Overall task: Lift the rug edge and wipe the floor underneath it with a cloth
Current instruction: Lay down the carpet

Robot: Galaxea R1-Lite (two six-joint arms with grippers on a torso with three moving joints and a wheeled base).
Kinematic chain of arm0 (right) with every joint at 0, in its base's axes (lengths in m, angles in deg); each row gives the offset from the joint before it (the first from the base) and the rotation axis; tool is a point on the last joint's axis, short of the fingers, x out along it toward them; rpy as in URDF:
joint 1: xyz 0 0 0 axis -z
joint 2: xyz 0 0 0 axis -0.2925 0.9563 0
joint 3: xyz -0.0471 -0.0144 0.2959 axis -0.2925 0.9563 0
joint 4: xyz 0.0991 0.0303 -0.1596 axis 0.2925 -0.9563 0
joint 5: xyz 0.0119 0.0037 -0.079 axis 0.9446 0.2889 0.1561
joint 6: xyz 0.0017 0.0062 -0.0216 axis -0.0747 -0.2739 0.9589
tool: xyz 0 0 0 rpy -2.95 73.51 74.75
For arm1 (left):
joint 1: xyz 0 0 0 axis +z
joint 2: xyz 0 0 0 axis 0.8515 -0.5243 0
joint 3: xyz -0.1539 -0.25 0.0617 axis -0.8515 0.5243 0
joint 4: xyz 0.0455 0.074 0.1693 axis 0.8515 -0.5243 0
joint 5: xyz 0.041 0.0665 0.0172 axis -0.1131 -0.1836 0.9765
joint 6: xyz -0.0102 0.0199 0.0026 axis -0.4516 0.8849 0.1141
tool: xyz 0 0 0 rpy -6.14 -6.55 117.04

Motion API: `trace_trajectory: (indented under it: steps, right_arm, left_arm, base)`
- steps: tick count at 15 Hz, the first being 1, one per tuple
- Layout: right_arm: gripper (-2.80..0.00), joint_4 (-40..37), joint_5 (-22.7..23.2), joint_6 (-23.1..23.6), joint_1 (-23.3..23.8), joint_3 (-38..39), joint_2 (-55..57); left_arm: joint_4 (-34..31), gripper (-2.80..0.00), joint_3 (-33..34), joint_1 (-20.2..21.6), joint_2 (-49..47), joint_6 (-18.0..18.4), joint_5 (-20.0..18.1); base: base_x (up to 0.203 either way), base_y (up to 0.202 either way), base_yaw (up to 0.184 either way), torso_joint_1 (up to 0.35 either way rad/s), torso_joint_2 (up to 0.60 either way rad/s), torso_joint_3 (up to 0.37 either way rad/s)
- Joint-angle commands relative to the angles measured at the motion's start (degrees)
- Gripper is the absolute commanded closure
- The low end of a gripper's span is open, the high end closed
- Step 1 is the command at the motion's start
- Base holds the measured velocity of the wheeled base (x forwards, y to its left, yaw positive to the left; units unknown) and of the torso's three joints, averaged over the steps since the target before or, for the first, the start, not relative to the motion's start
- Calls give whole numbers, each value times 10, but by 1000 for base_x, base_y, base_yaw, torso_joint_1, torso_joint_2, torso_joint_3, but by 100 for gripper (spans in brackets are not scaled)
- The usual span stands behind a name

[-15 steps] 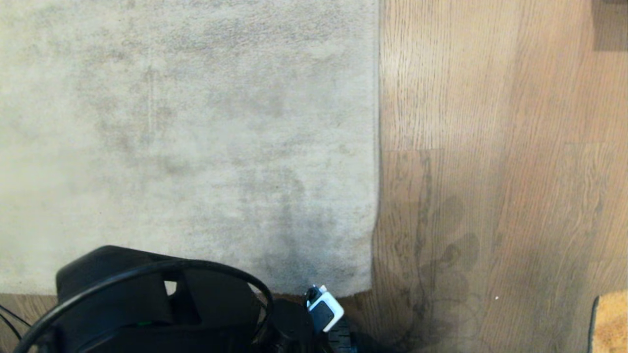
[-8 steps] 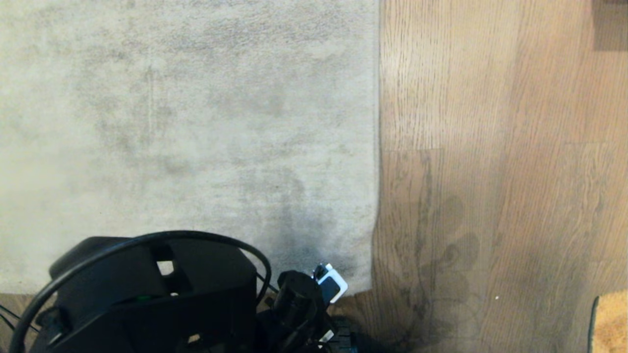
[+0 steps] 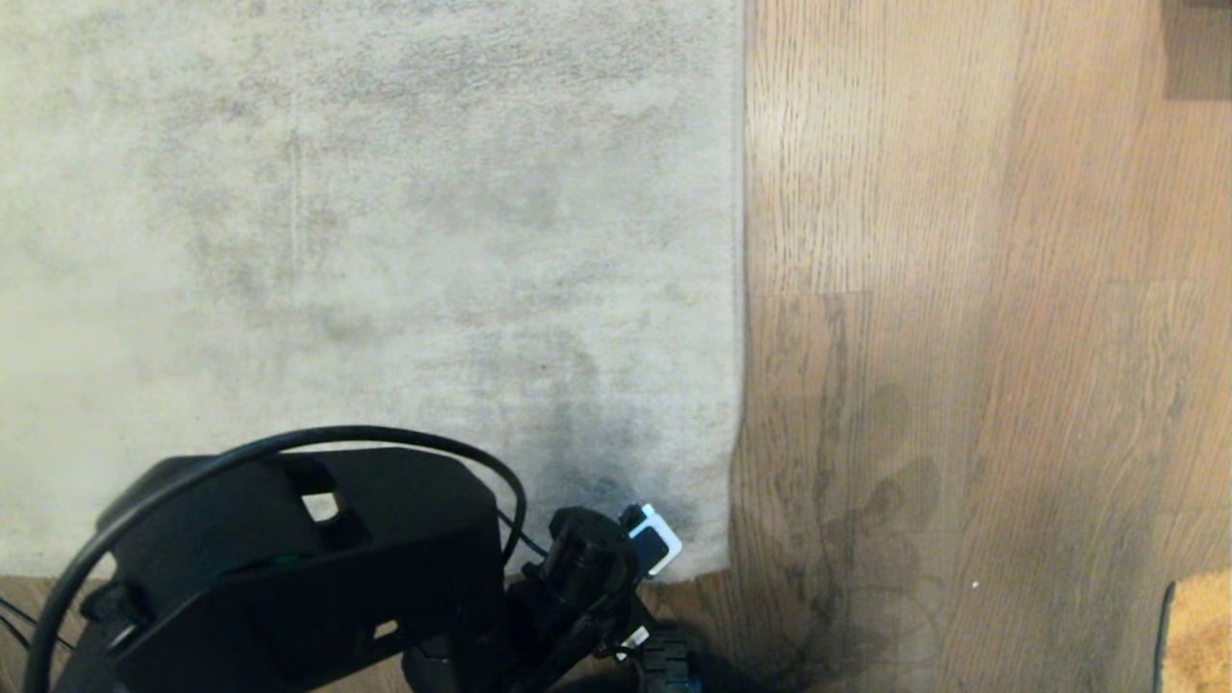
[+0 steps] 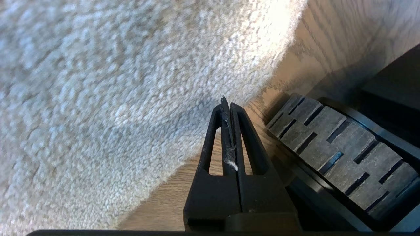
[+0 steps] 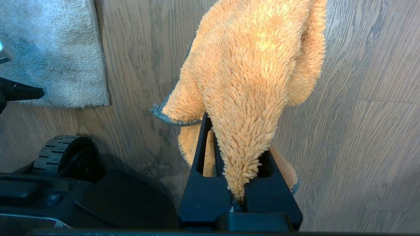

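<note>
1. Left wrist view: left gripper [image 4: 227, 100] is closed, empty, just beside the rug edge [image 4: 183, 154].
2. Right gripper [image 5: 210, 131] pinches the cloth [image 5: 249, 72] above the floor [image 5: 354, 131].
3. Rug probably lies flat; next, open and grab it.

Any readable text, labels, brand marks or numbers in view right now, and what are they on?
No readable words, brands or numbers in any view.
"O": only a small round mark on a switch on the robot's base, right wrist view; too small to tell whether it is a letter or a symbol.
The white-and-black tag on the left arm shows no legible print.
</note>
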Motion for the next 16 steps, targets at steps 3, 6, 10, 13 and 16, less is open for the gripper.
trace_trajectory:
  steps: [3, 6, 10, 13, 16]
  right_arm:
    - [0, 0, 0, 0, 0, 0, 1]
    - [0, 0, 0, 0, 0, 0, 1]
    - [0, 0, 0, 0, 0, 0, 1]
    - [0, 0, 0, 0, 0, 0, 1]
    - [0, 0, 0, 1, 0, 0, 1]
  left_arm:
    - [-10, 0, -10, 2, -4, 11, 0]
    - [-10, 0, -10, 4, -6, 13, 0]
    - [-5, 0, -10, 11, -6, 15, -1]
    - [-9, 0, -21, 11, -7, 14, -1]
    - [-9, 0, -26, 18, -10, 15, -1]
  base:
    - [0, 0, 0, 0, 0, 0]
    - [0, 0, 0, 0, 0, 0]
    - [0, 0, 0, 0, 0, 0]
    - [0, 0, 0, 0, 0, 0]
    - [0, 0, 0, 0, 0, 0]
